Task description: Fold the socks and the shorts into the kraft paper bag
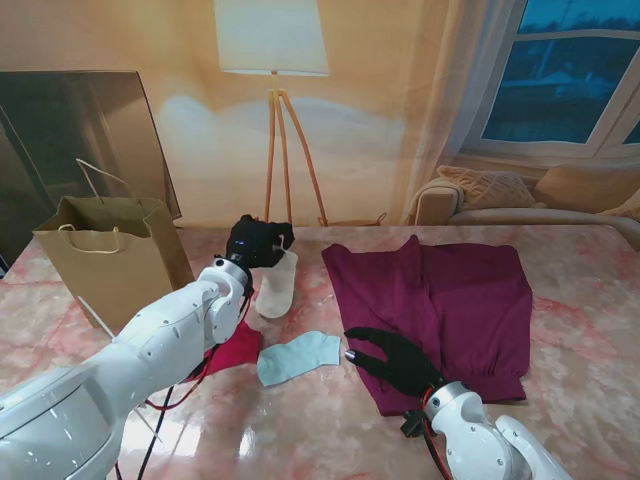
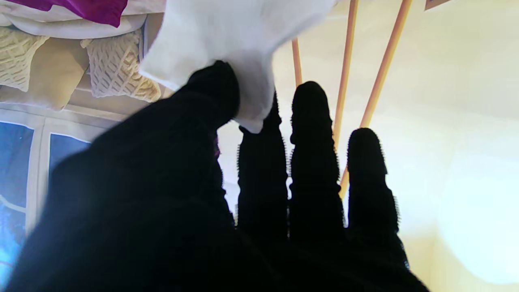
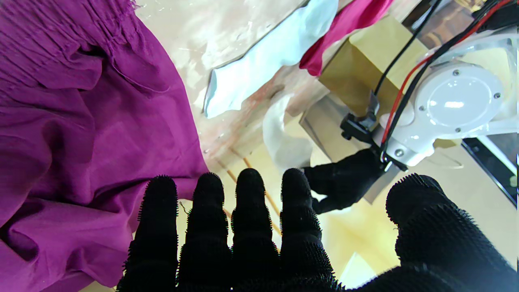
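Kraft paper bag (image 1: pixel 105 262) stands upright and open on the far left of the pink marble table (image 1: pixel 590 300), twine handles up. Just right of it, the left hand (image 1: pixel 257 242) is raised off the table, thumb and forefinger pinched on the cuff of a white sock (image 1: pixel 276 285) that hangs down from it, toe end touching or nearly touching the tabletop. In the left wrist view the white sock (image 2: pixel 243 44) sits clamped between the thumb and index finger, the other fingers (image 2: pixel 312 134) straight and free.

Nearer to me, half hidden under the left forearm, a crimson sock (image 1: pixel 234 348) lies flat. Its right edge meets a pale blue sock (image 1: pixel 297 357), also flat on the marble; overlap cannot be judged.

Right of centre, the magenta shorts (image 1: pixel 435 305) are spread on the table, unfolded and wrinkled. The right hand (image 1: pixel 395 360) hovers over the near left edge of the shorts, fingers spread and extended, holding nothing; fingertips point toward the blue sock. Right wrist view shows the right hand's fingers (image 3: pixel 249 202) straight and apart, shorts (image 3: pixel 81 134) beside them.

Floor lamp (image 1: pixel 272 60) behind the table, sofa (image 1: pixel 520 195) at far right.
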`<state>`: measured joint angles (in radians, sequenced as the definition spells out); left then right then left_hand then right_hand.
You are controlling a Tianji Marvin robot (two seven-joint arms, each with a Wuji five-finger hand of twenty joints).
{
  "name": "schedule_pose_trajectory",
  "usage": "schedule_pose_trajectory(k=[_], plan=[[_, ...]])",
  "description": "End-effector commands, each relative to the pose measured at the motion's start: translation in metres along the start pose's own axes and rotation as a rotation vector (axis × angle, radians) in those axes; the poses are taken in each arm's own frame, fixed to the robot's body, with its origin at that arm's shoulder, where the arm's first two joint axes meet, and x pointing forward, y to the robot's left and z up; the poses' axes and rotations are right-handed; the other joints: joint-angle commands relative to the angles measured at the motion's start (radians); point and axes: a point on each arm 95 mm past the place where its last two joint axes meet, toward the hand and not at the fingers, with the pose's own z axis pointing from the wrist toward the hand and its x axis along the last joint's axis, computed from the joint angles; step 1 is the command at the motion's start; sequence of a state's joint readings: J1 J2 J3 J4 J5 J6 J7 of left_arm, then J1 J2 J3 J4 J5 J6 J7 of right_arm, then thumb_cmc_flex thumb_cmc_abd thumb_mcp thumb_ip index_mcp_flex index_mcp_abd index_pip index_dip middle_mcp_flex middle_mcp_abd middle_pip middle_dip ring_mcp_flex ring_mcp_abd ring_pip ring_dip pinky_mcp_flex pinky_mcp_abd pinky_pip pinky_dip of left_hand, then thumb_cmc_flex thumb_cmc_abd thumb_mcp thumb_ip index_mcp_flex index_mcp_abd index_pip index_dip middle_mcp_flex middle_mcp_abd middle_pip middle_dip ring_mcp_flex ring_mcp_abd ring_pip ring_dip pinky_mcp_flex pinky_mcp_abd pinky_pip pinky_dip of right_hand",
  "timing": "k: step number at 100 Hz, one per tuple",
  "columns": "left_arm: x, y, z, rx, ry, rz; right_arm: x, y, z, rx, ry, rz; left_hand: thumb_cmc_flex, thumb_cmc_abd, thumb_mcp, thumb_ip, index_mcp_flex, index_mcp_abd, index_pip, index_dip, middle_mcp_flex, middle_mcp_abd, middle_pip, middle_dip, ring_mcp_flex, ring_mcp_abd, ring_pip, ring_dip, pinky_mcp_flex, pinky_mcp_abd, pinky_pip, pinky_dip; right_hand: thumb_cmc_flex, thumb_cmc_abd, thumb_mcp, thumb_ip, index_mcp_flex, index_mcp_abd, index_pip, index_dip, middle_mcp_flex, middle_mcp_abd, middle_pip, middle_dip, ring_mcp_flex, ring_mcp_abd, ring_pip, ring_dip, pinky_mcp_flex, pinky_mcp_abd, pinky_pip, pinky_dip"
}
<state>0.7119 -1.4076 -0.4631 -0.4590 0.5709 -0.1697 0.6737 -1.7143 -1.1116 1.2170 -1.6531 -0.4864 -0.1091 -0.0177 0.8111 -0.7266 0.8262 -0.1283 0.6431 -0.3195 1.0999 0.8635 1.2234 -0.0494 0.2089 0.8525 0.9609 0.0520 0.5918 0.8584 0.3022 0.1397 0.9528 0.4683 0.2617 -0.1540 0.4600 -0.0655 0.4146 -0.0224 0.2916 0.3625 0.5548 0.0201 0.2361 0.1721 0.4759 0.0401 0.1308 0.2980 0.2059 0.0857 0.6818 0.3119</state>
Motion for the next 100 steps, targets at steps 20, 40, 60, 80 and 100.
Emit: schedule_pose_trajectory(k=[20, 40, 60, 80, 100], plan=[[0.007, -0.002, 0.000, 0.007, 0.065, 0.029, 0.001, -0.002, -0.002, 0.006, 0.004, 0.002, 0.039, -0.032, -0.020, -0.058, 0.012, -0.008, -0.029, 0.002, 0.029, -0.037, -0.027, -0.024, 0.032, -0.024, 0.020, -0.026, -0.006, 0.006, 0.017, 0.002, 0.020, 0.022, -0.035, 0.027, 0.027, -0.024, 0.022, 0.004, 0.025, 0.001, 0.016, 0.011, 0.019, 0.004, 0.016, 0.015, 0.000, -0.011, 0.027, 0.035], [0.004, 0.013, -0.022, -0.018, 0.095, 0.040, 0.000, -0.003, -0.002, 0.005, 0.006, 0.000, 0.035, -0.035, -0.025, -0.058, 0.020, -0.010, -0.037, -0.006, 0.035, -0.040, -0.028, -0.031, 0.023, -0.029, 0.026, -0.026, -0.010, 0.004, 0.017, 0.001, 0.021, 0.022, -0.035, 0.027, 0.028, -0.022, 0.022, 0.004, 0.026, 0.001, 0.016, 0.011, 0.016, 0.003, 0.015, 0.015, 0.000, -0.010, 0.027, 0.035], [0.001, 0.024, -0.045, -0.040, 0.129, 0.058, 0.000, -0.004, -0.002, 0.010, 0.011, -0.002, 0.031, -0.038, -0.025, -0.060, 0.025, -0.016, -0.041, -0.009, 0.037, -0.044, -0.027, -0.032, 0.013, -0.031, 0.027, -0.028, -0.016, 0.005, 0.015, 0.000, 0.020, 0.023, -0.036, 0.027, 0.024, -0.023, 0.020, 0.003, 0.025, 0.001, 0.016, 0.011, 0.018, 0.003, 0.015, 0.015, -0.001, -0.011, 0.027, 0.034], [-0.001, 0.032, -0.063, -0.061, 0.149, 0.062, 0.001, -0.006, -0.002, 0.018, 0.015, -0.005, 0.027, -0.039, -0.024, -0.062, 0.026, -0.020, -0.044, -0.011, 0.038, -0.047, -0.029, -0.036, -0.006, -0.031, 0.022, -0.034, -0.029, 0.009, 0.008, -0.003, 0.021, 0.024, -0.036, 0.027, 0.021, -0.026, 0.020, 0.003, 0.025, 0.000, 0.015, 0.011, 0.018, 0.003, 0.015, 0.016, -0.001, -0.012, 0.026, 0.034], [-0.002, 0.036, -0.073, -0.133, 0.174, 0.063, 0.001, -0.006, -0.002, 0.016, 0.014, -0.007, -0.059, -0.029, -0.009, -0.080, 0.001, 0.024, -0.123, -0.122, -0.050, -0.013, 0.014, -0.133, -0.162, -0.020, -0.079, -0.174, -0.114, 0.029, -0.037, -0.004, 0.021, 0.024, -0.037, 0.027, 0.021, -0.027, 0.020, 0.003, 0.025, 0.000, 0.015, 0.011, 0.019, 0.003, 0.016, 0.016, -0.003, -0.009, 0.025, 0.033]])
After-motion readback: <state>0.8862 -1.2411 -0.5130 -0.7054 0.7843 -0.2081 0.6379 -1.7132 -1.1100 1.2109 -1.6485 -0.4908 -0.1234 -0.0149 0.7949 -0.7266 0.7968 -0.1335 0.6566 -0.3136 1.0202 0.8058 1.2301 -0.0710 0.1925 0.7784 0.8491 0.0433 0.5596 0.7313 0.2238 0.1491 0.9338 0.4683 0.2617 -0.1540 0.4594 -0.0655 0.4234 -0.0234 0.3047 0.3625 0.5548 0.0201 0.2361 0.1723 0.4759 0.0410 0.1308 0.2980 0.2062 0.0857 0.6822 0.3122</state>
